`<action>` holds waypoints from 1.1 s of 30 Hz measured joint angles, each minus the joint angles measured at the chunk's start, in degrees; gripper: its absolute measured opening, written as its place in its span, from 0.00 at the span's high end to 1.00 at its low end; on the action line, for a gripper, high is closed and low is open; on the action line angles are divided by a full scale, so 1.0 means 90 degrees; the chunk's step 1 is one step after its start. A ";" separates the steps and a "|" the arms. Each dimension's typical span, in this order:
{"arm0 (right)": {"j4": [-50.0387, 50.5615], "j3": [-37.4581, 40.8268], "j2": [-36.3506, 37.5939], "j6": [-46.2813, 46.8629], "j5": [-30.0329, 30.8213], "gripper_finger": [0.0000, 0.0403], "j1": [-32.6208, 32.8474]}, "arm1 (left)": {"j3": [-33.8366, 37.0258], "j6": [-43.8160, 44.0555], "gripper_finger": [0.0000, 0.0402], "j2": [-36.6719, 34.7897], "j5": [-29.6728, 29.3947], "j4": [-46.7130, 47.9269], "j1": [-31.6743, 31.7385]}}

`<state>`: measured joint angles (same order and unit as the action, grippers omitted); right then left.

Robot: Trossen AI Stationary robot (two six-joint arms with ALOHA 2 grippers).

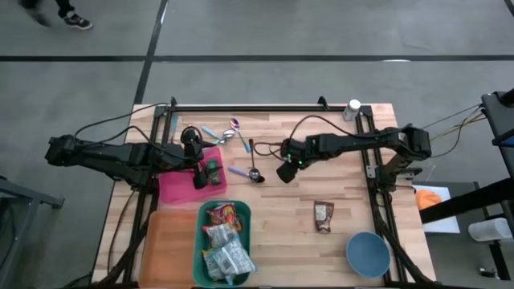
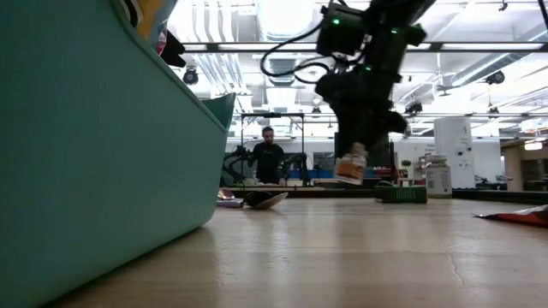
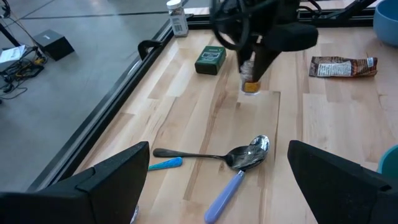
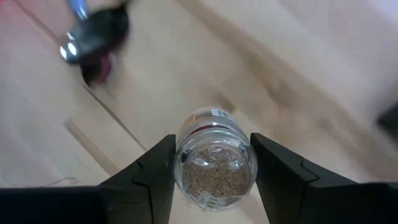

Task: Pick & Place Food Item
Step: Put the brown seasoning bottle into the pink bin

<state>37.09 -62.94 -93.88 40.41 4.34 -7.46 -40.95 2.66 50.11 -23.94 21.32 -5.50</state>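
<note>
Currently the right gripper (image 1: 286, 172) hangs above the middle of the wooden table (image 1: 353, 193), its jaws partly closed on a small jar (image 4: 214, 160). The jar is clear and cylindrical, filled with brown granules, and both dark fingers (image 4: 155, 168) press its sides. In the low view the jar (image 2: 351, 165) is clear of the tabletop, with open air beneath it.

Bare wood surrounds the spot under the jar. A metal spoon (image 1: 252, 163) lies just to the left, and beside it a spoon with a lilac handle (image 3: 231, 183). A brown snack packet (image 1: 323, 217) lies flat nearer the front edge, well apart from the gripper, and a round blue bowl (image 1: 368, 253) sits at the front right corner. A white bottle (image 1: 353, 108) stands at the back right corner by the black frame rail. In the left wrist view a dark green box (image 3: 210, 60) lies on the wood beyond the jar.

The left gripper (image 1: 201, 171) rests over a pink tray (image 1: 173, 189) at the table's left side, jaws fully apart and holding nothing. Its wrist view shows both fingers (image 3: 112, 180) spread wide with the spoons between them. A teal bin (image 1: 202, 241) holding crinkled food packets sits at the front, just right of an orange board (image 1: 169, 245). Its plain wall (image 2: 86, 154) fills the left of the low view.

A person (image 2: 268, 158) stands in the room beyond the table.
</note>
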 joint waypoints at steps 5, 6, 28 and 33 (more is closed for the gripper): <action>0.0017 -0.0821 -0.0439 -0.0743 -0.0049 0.52 -0.0309 | 0.0000 0.0000 0.05 -0.0001 -0.0001 0.0001 0.0000; 0.0001 -0.1010 -0.0547 -0.0871 -0.0121 0.51 -0.0380 | 0.0000 0.0000 0.05 0.0000 0.0000 0.0001 -0.0002; 0.1088 -0.5420 -0.3808 -0.3114 -0.1033 0.55 -0.0666 | 0.0000 0.0000 0.05 0.0000 0.0000 0.0005 0.0000; 0.1492 -0.6114 -0.4333 -0.3241 -0.1056 0.56 -0.0644 | 0.0000 0.0000 0.05 0.0000 0.0002 0.0007 -0.0002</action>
<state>50.52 -117.96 -132.88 11.24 -5.16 -13.26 -40.95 2.66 50.11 -23.92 21.39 -5.51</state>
